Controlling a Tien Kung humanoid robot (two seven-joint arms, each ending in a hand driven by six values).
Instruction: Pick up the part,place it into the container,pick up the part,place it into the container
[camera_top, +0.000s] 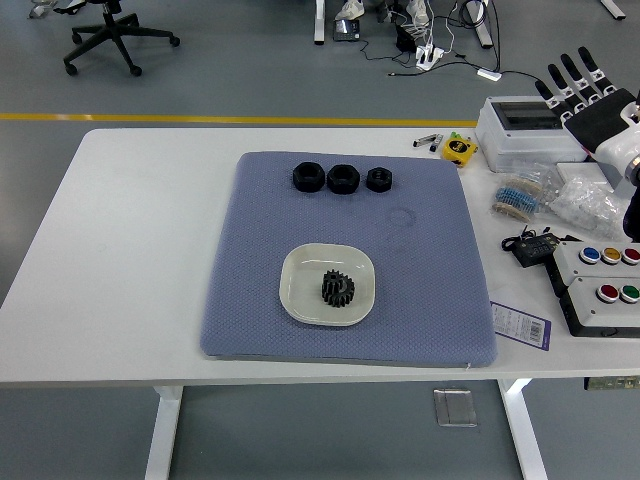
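Note:
A black gear (338, 288) lies in the cream square dish (301, 265) on the front middle of the blue-grey mat (250, 300). Three black nut-like parts stand in a row at the mat's back: left (307, 177), middle (343, 178) and a smaller one on the right (378, 179). My right hand (588, 92) is raised at the far right, above the grey box, fingers straight and spread, holding nothing. It is far from the parts. My left hand is out of view.
At the right of the table are a grey box (520, 125), a yellow tape measure (458, 149), bags of small parts (520, 200), a black cable (530, 245) and a button box (600, 285). A purple card (520, 324) lies by the mat's front right corner.

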